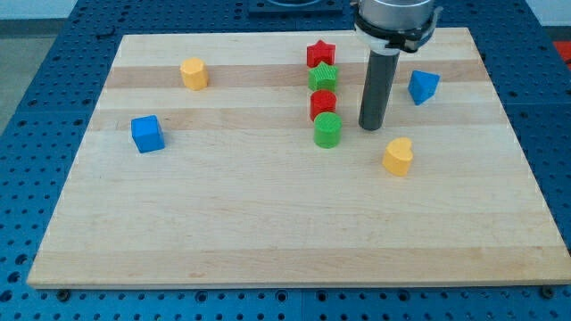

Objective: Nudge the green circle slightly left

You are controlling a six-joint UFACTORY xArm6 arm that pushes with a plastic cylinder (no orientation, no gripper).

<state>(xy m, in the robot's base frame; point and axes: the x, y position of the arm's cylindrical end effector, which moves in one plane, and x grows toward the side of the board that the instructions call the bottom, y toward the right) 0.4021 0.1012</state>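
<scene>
Right now my tip point(371, 127) stands just to the view's right of the green circle point(328, 130), apart from it, near the desk's point(268, 232) middle toward its top edge. No claw exists here, only a bare rod, so a straight leftward slide should meet the circle's right side.

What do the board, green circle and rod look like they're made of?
Board: light wood, visible grain in lengthwise strips, matte.
Green circle: probably plastic or painted wood; uniform saturated colour, ridged side, low sheen.
Rod: dark, smooth, looks like metal or plastic; my tip sits apart from the green circle, on the view's right.
</scene>
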